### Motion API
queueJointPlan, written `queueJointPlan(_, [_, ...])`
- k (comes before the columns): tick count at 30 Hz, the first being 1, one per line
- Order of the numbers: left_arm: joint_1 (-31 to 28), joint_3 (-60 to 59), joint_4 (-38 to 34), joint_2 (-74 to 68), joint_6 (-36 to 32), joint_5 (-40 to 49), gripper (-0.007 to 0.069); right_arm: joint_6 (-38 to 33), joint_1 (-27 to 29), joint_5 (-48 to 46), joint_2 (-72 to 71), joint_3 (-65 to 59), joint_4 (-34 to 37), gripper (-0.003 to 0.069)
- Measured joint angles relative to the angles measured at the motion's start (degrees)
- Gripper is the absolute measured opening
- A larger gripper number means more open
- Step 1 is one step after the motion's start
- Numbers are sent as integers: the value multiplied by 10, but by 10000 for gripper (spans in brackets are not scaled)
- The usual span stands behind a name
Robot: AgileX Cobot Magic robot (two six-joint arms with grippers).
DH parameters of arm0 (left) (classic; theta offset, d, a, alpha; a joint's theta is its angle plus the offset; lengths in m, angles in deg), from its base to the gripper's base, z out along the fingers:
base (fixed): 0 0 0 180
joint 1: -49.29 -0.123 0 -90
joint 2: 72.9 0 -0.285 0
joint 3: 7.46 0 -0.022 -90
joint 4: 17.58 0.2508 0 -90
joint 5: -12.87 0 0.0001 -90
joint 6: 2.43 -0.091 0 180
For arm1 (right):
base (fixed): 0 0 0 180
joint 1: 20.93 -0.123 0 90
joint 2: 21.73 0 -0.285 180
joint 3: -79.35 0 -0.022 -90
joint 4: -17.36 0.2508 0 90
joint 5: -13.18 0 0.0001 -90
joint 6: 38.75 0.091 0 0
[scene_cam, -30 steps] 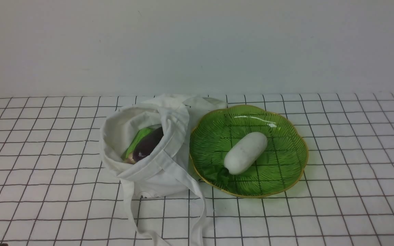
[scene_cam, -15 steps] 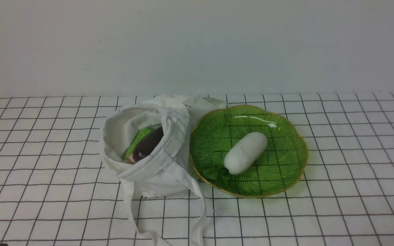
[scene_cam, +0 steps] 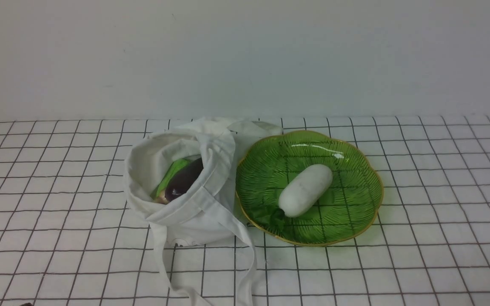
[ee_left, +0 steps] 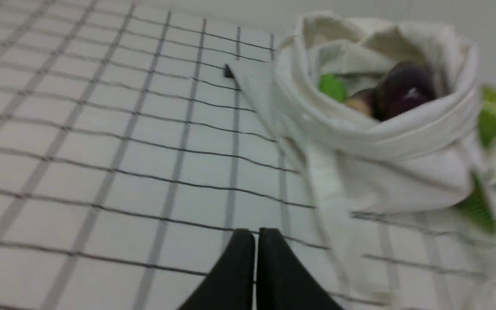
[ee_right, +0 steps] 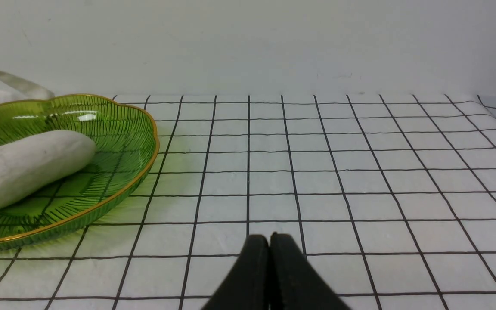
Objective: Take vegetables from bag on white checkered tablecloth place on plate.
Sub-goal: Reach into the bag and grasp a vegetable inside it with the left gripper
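Note:
The white cloth bag [scene_cam: 185,212] stands open on the checkered tablecloth [scene_cam: 58,238], left of the green glass plate [scene_cam: 355,204]. Inside it lie the dark purple eggplant [scene_cam: 184,179] and a green piece [scene_cam: 172,172]. The white oblong vegetable [scene_cam: 305,190] lies on the plate. In the left wrist view my left gripper [ee_left: 256,234] is shut and empty, low over the cloth, short of the bag [ee_left: 403,172], eggplant [ee_left: 403,88] showing inside. In the right wrist view my right gripper [ee_right: 269,239] is shut and empty, beside the plate [ee_right: 142,163] with the white vegetable [ee_right: 28,165].
The bag's long straps [scene_cam: 245,263] trail toward the front edge of the tablecloth. A plain pale wall [scene_cam: 245,55] stands right behind the table. A small dark tip [scene_cam: 26,304] shows at the front view's bottom left edge.
The dark tip at the bottom left edge of the front view has shifted a little to the right. Bag, plate and vegetables have not moved.

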Motion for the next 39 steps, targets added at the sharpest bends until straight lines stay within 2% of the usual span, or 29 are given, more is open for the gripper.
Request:
queueJointPlan(1, [0,0,-59,0,31,1,-8,0,0,0,0,0,0,-18])
queueJointPlan(5, [0,0,-188,0,76,1,-8,0,0,0,0,0,0,-18])
queueJointPlan(9, [0,0,-233,0,79,-11,-8,0,0,0,0,0,0,-18])
queueJointPlan(12, [0,20,-249,0,63,22,-8,0,0,0,0,0,0,-18])
queueJointPlan(17, [0,154,-199,-71,13,111,-8,0,0,0,0,0,0,-18])
queueJointPlan(21, [0,323,-70,-256,-46,279,-8,0,0,0,0,0,0,-18])
queueJointPlan(22, [0,331,-64,-256,-46,289,-8,0,0,0,0,0,0,-18])
queueJointPlan(23, [0,402,-14,-353,-72,371,-8,0,0,0,0,0,0,-18])
queueJointPlan(25, [0,440,9,-400,-84,411,-8,0,0,0,0,0,0,-18])
queueJointPlan(26, [0,505,39,-473,-96,460,-8,0,0,0,0,0,0,-18])
queueJointPlan(29, [0,597,59,-607,-113,486,7,0,0,0,0,0,0,-18])
queueJointPlan(32, [9,647,63,-680,-118,486,38,0,0,0,0,0,0,-18])
queueJointPlan(35, [46,731,73,-813,-127,486,126,0,0,0,0,0,0,-18])
queueJointPlan(36, [49,737,74,-828,-128,486,132,0,0,0,0,0,0,-18])
queueJointPlan(39, [101,838,93,-949,-138,485,246,0,0,0,0,0,0,-18])
